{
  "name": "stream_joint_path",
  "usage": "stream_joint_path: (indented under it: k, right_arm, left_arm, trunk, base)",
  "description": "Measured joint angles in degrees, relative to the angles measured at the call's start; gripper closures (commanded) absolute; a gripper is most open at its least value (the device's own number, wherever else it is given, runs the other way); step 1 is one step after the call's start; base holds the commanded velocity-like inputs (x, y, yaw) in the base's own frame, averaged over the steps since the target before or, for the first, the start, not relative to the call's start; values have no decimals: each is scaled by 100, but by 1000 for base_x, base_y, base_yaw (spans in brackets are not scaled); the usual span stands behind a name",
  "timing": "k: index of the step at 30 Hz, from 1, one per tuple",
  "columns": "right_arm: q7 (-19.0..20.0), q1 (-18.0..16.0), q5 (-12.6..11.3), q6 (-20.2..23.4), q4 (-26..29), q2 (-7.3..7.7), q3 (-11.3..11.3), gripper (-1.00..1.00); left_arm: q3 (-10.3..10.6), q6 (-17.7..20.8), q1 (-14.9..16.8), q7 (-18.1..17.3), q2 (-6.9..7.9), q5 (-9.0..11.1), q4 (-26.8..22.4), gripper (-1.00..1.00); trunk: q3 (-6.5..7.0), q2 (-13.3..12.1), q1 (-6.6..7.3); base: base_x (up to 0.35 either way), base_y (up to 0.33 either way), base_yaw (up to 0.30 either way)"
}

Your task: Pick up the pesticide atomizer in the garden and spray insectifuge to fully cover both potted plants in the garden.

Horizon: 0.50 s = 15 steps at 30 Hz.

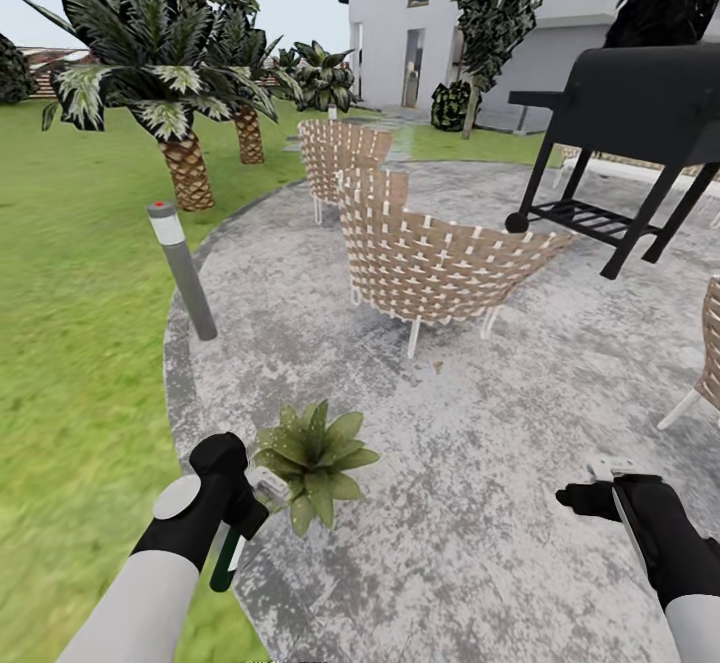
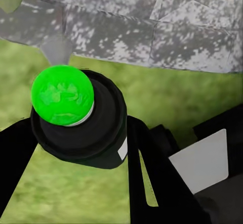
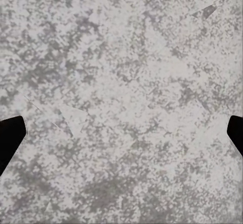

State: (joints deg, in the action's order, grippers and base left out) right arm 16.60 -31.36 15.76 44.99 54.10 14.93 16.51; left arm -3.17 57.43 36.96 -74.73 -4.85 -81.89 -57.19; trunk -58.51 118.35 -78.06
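Pesticide atomizer (image 1: 226, 561): slim dark green bottle clamped in the left gripper (image 1: 240, 518) at the lawn-side edge of the patio (image 1: 480, 463); long axis steeply tilted, one end down toward the grass, the other up under the gripper toward the plant. Left wrist view looks along the axis onto its bright green rounded end (image 2: 62, 95), black fingers (image 2: 152, 173) pressed on both sides. Potted plant (image 1: 315, 458): low green rosette on the paving, just beside the left gripper. Grey bollard light (image 1: 182, 271): upright at the patio rim. Woven chairs (image 1: 430, 263): mid-patio. Black grill (image 1: 640, 133): far right. Right gripper (image 1: 600, 491): over bare paving, fingertips (image 3: 10, 135) spread wide apart, holding nothing.
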Motion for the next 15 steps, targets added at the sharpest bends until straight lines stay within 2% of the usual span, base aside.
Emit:
stream_joint_path:
  k: [6,10,12,15]
  right_arm:
    - [0,0,0,0,4,0,0,-100]
    - [0,0,-1,3,7,-1,1,-100]
    - [0,1,-1,4,8,0,1,-100]
    - [1,2,-4,1,5,2,1,-100]
  left_arm:
    - [5,0,-9,0,0,-7,0,100]
    - [62,0,-9,1,-3,-7,1,100]
    - [86,0,-8,2,-1,-12,3,100]
    - [95,0,-28,8,3,-18,2,100]
  trunk:
    - [-14,0,0]
    - [-24,0,2]
    - [-27,0,2]
    - [-28,0,0]
  base:
    - [10,-21,253]
    - [191,-205,241]
    - [215,-226,86]
    - [51,-55,17]
